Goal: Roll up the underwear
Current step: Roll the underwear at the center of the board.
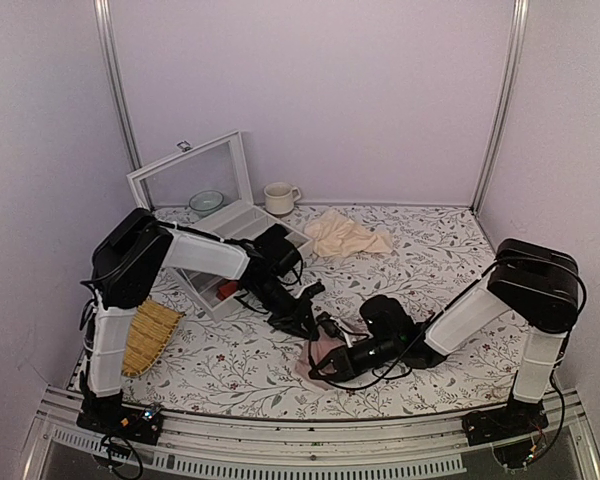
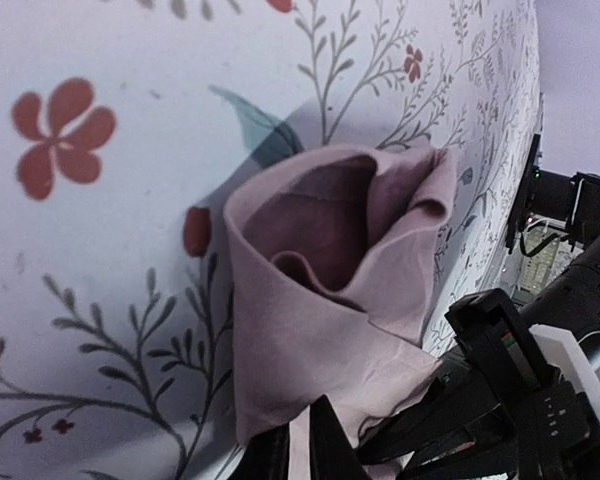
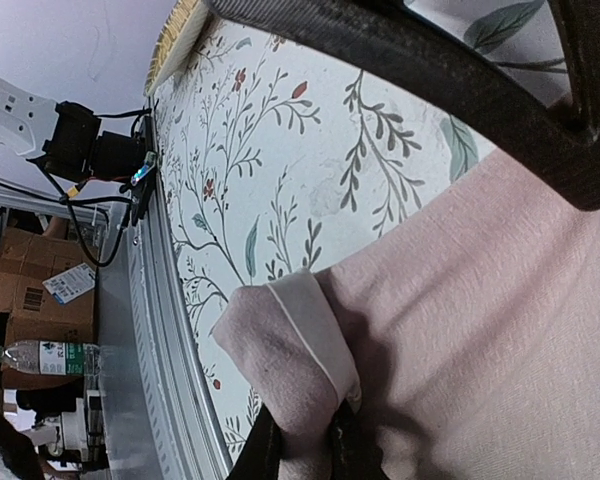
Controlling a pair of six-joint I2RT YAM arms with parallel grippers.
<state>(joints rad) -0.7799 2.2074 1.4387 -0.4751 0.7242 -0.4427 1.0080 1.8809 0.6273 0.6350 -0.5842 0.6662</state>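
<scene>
**A:** From the top camera, your left claw (image 1: pixel 315 322) and your right claw (image 1: pixel 327 366) met nose to nose. The underwear (image 1: pixel 318 352) lay bunched on the bench (image 1: pixel 450 250) directly under both tips. From up there I could not tell how either set of jaws stood.

**B:** Agreed. Well beyond your left claw, towards the back wall, sat a clear-lidded box (image 1: pixel 215 215), a small bowl (image 1: pixel 206 202), a cup (image 1: pixel 279 198) and a beige cloth (image 1: pixel 345 237). A woven mat (image 1: pixel 150 335) lay out past your left arm's elbow.

**A:** On the left wrist camera, your left claw (image 2: pixel 298 455) was pinching a pink edge of the underwear (image 2: pixel 320 300), and the fabric ran between its fingers (image 2: pixel 330 440). Just ahead of that claw the cloth stood up from the bench (image 2: pixel 110 250) as an open, cone-like fold.

**B:** Your right arm (image 2: pixel 540 400) showed as a black body close on the right of that claw, down at the cloth's near edge.

**A:** On the right wrist camera, your right claw (image 3: pixel 302 452) was squeezed onto a fold of the underwear (image 3: pixel 480 330). The cream waistband (image 3: pixel 315 325) curled over just ahead of its tips.

**B:** The pink fabric spread away to that claw's right, and a dark finger (image 3: pixel 410 60) of your left claw crossed above it. Far off to its left, past the bench edge, stood a bottle (image 3: pixel 40 357) and a cardboard box (image 3: pixel 20 290).
</scene>
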